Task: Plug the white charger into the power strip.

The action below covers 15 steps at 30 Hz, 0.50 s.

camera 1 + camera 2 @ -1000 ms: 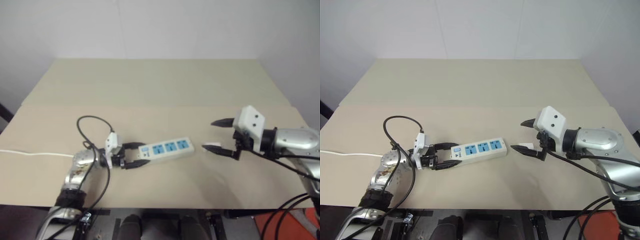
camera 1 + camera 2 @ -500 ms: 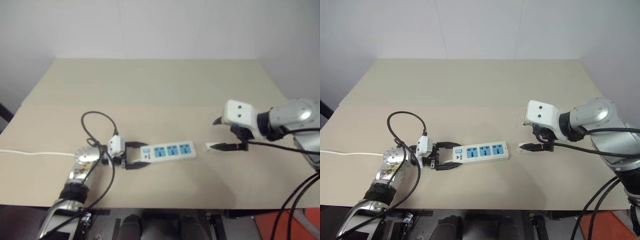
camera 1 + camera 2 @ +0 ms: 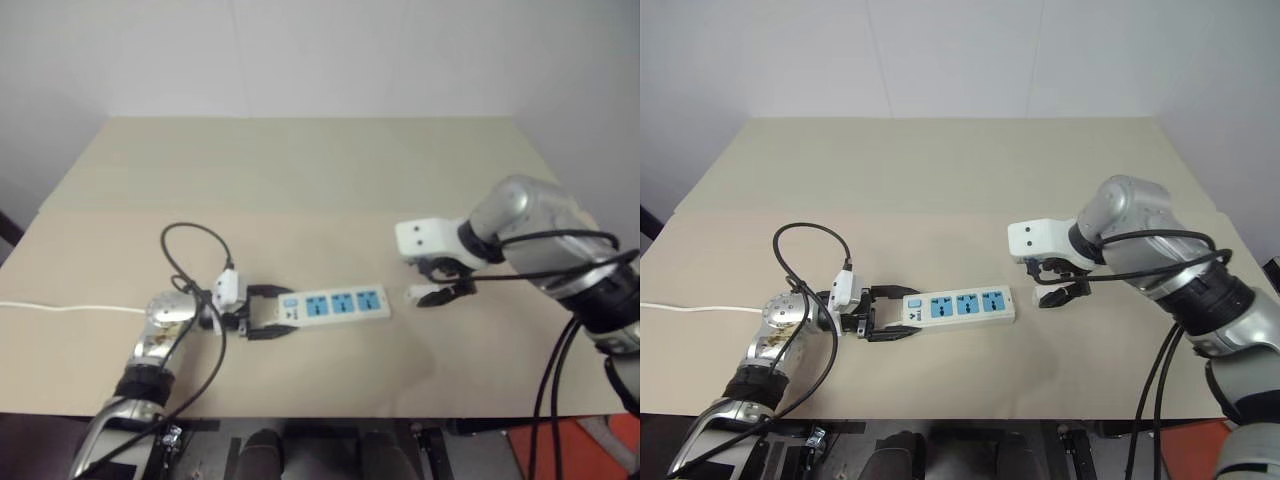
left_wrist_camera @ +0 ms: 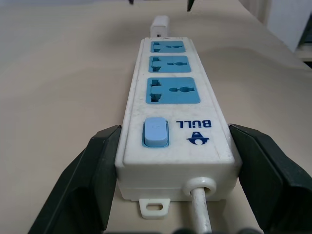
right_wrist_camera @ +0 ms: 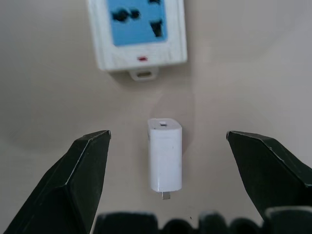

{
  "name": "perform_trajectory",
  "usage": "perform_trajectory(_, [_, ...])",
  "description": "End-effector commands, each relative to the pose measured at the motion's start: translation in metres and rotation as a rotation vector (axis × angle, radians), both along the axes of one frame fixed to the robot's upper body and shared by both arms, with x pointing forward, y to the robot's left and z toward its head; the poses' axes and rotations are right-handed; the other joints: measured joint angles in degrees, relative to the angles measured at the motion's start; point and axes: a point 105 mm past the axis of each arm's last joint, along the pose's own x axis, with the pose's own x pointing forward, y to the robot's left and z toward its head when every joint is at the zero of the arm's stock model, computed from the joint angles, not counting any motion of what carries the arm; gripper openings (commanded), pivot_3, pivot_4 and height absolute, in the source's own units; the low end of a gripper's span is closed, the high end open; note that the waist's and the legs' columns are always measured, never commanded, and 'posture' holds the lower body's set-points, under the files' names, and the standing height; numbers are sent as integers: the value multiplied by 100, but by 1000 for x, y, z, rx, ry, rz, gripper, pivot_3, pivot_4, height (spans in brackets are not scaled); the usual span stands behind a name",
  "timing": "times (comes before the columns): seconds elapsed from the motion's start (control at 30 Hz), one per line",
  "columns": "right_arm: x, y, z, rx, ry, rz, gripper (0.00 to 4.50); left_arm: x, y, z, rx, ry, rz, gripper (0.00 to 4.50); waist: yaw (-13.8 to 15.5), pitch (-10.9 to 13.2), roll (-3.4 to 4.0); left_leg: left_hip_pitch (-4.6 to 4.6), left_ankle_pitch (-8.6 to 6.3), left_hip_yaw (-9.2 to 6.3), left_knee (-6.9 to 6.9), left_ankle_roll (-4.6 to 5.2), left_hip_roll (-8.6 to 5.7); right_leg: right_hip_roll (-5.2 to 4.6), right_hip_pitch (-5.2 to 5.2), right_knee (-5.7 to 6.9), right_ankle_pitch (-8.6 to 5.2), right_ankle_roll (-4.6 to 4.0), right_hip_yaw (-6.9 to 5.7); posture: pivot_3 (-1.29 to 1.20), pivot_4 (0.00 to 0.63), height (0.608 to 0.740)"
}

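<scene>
At the near edge of the beige bench (image 3: pixel 940 180), toward 7 o'clock, the left gripper (image 3: pixel 885 315) has its black fingers (image 4: pixel 95 180) closed onto the switch end of the power strip (image 3: pixel 960 305), one finger against each long side, so the strip is held where its thin white cord (image 4: pixel 200 214) leaves it. The strip lies flat, its three blue socket panels facing up, running from the fingers toward 3 o'clock. Just beyond its far end, toward 3 o'clock and apart from it, lies the white charger (image 5: pixel 165 155) on its side on the bench. The right gripper (image 5: pixel 165 161) hangs over it pointing steeply down, its fingers (image 5: pixel 73 180) spread wide, one on each side of the charger and touching nothing. In the head views the charger (image 3: pixel 425 294) shows as a small white patch partly covered by those fingers. Its prongs face away from the strip. Farther back the bench is bare up to the white wall (image 3: pixel 940 50)
</scene>
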Motion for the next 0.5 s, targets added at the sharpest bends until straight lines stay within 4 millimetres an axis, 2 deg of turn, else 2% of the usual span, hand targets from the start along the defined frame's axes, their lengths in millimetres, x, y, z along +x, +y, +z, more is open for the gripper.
perform_trajectory(0.03, [5, 1, 9, -37, -28, 4, 4500, -4, 1, -3, 54, 2, -42, 3205, 3, 0, 0, 0, 0, 0, 0, 0, 0, 0, 0, 0, 0, 0, 0, 0, 150, 740])
perform_trajectory(0.5, [10, 3, -9, -65, 12, -20, 4500, -5, 3, -5, 76, -7, -49, 3205, 2, 0, 0, 0, 0, 0, 0, 0, 0, 0, 0, 0, 0, 0, -2, 0, 150, 740])
